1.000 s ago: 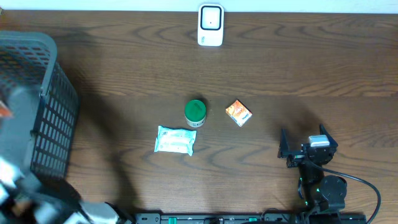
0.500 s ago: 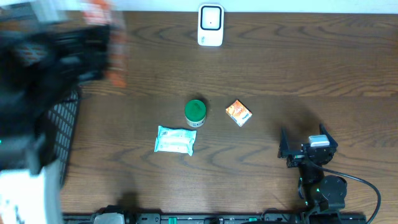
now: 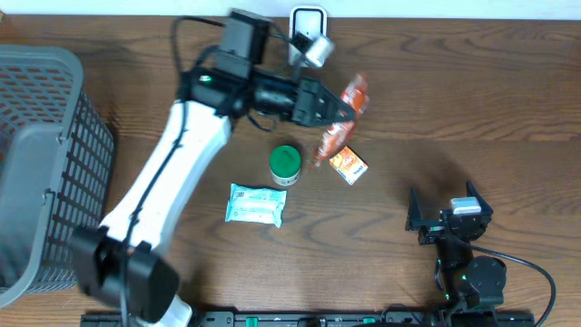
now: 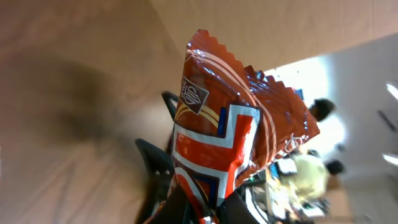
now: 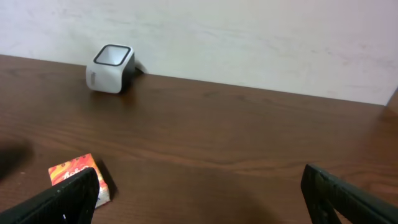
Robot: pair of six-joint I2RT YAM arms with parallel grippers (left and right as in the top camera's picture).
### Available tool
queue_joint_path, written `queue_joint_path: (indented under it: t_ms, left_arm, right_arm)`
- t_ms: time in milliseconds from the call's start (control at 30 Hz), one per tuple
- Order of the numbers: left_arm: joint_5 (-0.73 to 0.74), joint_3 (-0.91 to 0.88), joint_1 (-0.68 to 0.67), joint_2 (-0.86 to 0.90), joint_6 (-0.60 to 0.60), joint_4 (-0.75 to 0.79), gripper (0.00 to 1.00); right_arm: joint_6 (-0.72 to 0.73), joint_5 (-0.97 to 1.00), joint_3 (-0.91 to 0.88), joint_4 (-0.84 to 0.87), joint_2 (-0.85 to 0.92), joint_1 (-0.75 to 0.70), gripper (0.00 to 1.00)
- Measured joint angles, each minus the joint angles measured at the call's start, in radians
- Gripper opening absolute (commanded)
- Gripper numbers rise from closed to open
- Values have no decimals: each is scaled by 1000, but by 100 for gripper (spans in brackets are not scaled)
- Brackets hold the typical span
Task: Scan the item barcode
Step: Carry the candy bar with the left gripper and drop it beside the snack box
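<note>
Left arm extended across wooden table (image 3: 472, 82); left gripper (image 3: 338, 111) clenched on snack packet (image 4: 230, 137). Right gripper (image 5: 199, 180) gaped, pale wall (image 5: 249, 37) ahead of jaws.

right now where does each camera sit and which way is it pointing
Overhead: above the table, facing straight down; shows left gripper by the scanner, right gripper parked.
Left wrist: along its shut fingers, filled by the held snack packet.
Right wrist: low, facing the back wall; its open fingertips at the bottom corners.
Shared: overhead and right wrist both show scanner and small orange box.
</note>
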Motion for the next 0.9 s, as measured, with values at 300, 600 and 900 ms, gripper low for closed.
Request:
queue_joint_path:
  t_ms: [300,600,900]
  left_arm:
    - [181,0,-44,246,101,-21,12]
    - [217,-5,-81,426,123,-24,84]
    - [225,-13,-81,360,123,115,84]
  right_arm:
    - [0,0,0,0,0,0,99]
    - [0,0,0,0,0,0,99]
    - [0,0,0,0,0,0,99]
